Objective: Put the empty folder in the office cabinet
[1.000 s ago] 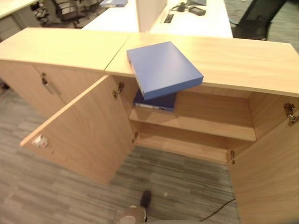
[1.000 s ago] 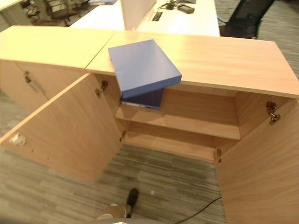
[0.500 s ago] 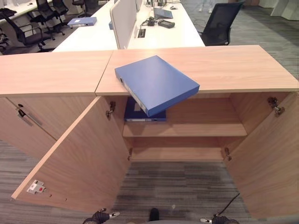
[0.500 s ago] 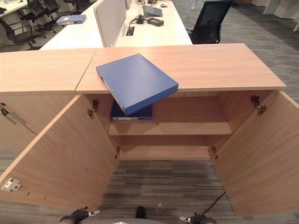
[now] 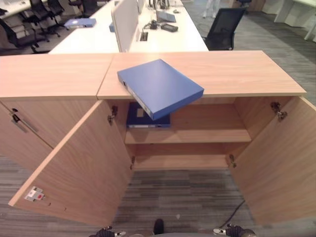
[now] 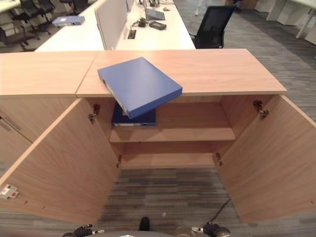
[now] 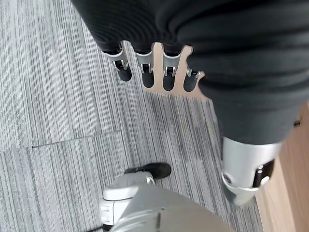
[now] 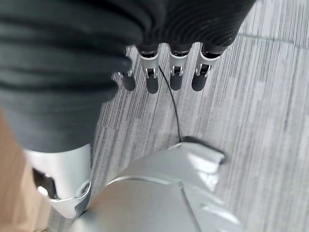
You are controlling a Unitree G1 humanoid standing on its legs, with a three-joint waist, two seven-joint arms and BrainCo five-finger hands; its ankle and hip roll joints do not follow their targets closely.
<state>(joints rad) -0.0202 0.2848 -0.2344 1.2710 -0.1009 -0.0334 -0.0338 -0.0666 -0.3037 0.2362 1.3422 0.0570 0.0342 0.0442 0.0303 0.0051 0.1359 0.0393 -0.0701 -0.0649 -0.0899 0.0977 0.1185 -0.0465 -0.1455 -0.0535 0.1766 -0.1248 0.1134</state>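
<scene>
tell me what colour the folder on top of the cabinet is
Blue: the folder lies on the cabinet top, clearest in the left eye view.

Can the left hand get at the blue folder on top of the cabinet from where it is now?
Probably yes, after a long lift. The left hand hangs low over the floor, fingers relaxed and empty. The blue folder lies on the cabinet top, its corner overhanging the open front. The open left door stands off to the side.

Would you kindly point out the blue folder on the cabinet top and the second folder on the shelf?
blue folder (image 5: 160, 86), left eye view, middle of its cover.
second folder (image 5: 140, 118), left eye view, visible cover.
</scene>
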